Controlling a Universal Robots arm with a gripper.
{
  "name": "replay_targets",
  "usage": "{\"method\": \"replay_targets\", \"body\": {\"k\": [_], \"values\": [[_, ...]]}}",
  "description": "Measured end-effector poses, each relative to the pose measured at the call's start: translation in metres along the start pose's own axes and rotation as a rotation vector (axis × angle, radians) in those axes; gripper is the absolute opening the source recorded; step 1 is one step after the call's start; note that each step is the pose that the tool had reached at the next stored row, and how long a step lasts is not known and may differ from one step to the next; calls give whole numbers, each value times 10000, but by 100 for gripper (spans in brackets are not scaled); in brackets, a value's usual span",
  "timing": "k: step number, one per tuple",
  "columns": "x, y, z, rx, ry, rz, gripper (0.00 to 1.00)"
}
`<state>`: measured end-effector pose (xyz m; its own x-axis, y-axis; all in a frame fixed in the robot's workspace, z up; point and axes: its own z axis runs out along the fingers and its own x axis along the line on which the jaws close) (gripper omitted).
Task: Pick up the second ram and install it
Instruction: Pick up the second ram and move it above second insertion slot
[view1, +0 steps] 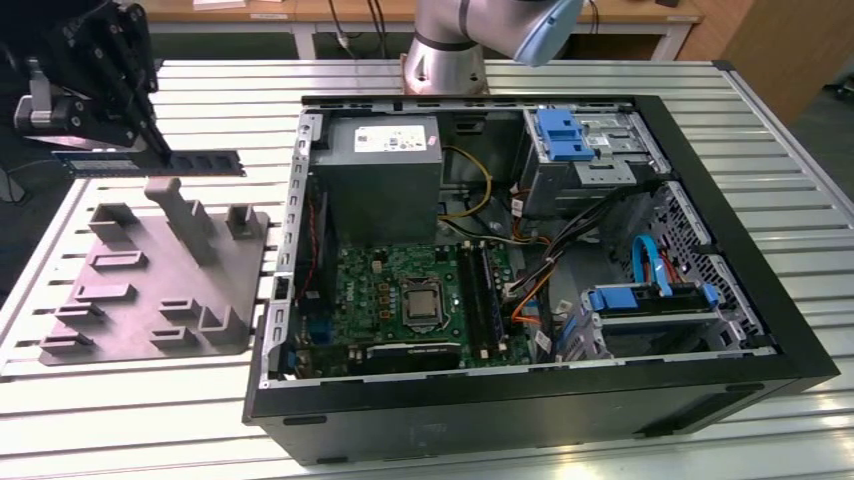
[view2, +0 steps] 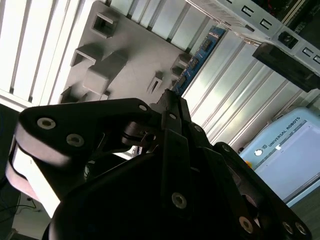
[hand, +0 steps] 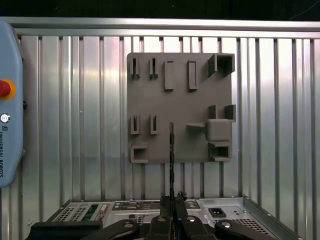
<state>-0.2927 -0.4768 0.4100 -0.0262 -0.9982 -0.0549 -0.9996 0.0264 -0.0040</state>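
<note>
My black gripper (view1: 150, 150) hangs over the exterior view's left part of the table, shut on the second ram (view1: 174, 163). This is a long dark strip with black chips, held level above the far end of the grey fixture plate (view1: 147, 290). In the first wrist view the ram (hand: 171, 150) shows edge-on, running out from the gripper (hand: 172, 199) over the plate (hand: 195, 75). The second wrist view shows the ram's blue-green face (view2: 200, 55) past the gripper (view2: 167, 97), with the plate (view2: 125, 70) beneath. The open computer case (view1: 801, 360) holds the green motherboard (view1: 367, 290).
Inside the case are a grey power-supply box (view1: 380, 150), blue drive brackets (view1: 567, 135) and loose cables (view1: 574, 240). The arm's base (view1: 447, 60) stands behind the case. A teach pendant (hand: 7, 115) lies on the slatted table (view1: 134, 400) beside the plate.
</note>
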Motion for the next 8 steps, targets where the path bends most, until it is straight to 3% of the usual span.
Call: {"method": "replay_targets", "body": {"k": [8], "values": [[-2, -132, 20, 0, 0, 0, 14]]}}
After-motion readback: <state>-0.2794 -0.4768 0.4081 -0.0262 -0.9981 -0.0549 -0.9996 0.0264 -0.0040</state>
